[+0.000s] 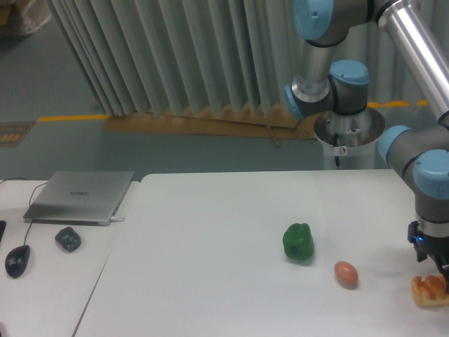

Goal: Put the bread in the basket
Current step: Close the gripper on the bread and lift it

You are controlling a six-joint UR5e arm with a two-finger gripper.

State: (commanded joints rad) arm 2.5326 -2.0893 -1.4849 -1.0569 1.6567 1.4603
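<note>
Tool [440, 270] right over the bread [429, 291] at the frame edge; jaw spread unclear. Centre it before pinching.

Grey pleated curtain [175, 56] behind; teal floor [56, 147]; white table [210, 281].

Bread [429, 291] cut off at the right edge, only its left part in view, upper portion partly covered by the gripper [440, 270]. Gripper itself clipped by the same edge; finger spacing impossible to judge, contact with the bread unclear. Basket nowhere in view. Mouse [17, 260] and small dark object [68, 239] at far left too small to identify in detail.
</note>
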